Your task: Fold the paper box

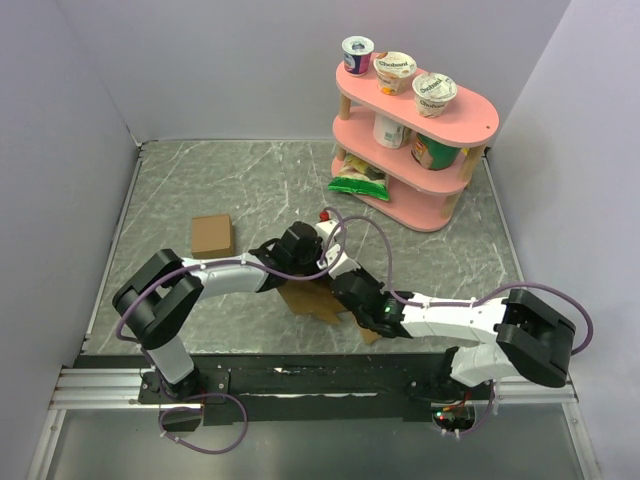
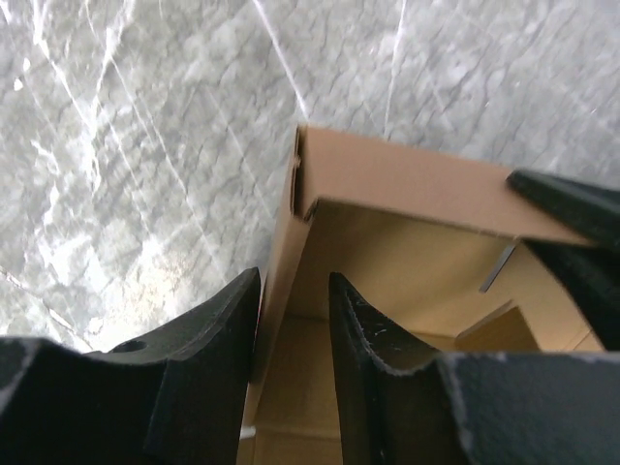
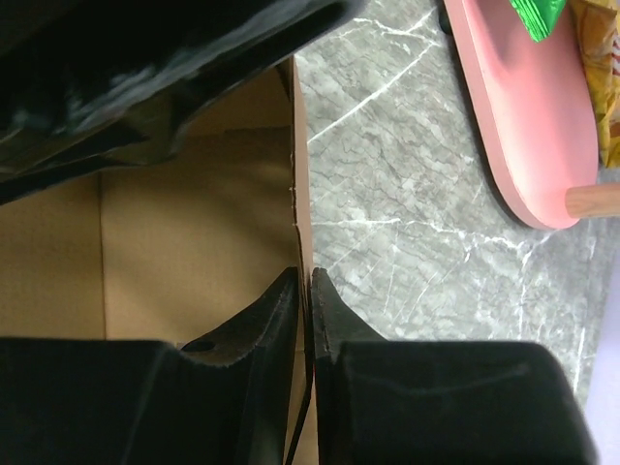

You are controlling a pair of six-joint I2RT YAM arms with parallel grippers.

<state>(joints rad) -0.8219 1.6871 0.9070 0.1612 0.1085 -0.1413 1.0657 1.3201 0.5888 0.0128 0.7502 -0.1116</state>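
Observation:
The paper box is brown cardboard, partly folded, on the marble table near the front middle, half hidden under both wrists. My left gripper reaches it from the left. In the left wrist view the left gripper straddles a standing wall of the box: one finger is outside against the wall and the other is inside, with a gap. My right gripper reaches in from the right. In the right wrist view the right gripper pinches the thin edge of a box wall.
A neat brown cardboard cube sits left of the arms. A pink three-tier shelf with yogurt cups and a green snack bag stands at the back right; its base shows in the right wrist view. Grey walls enclose the table.

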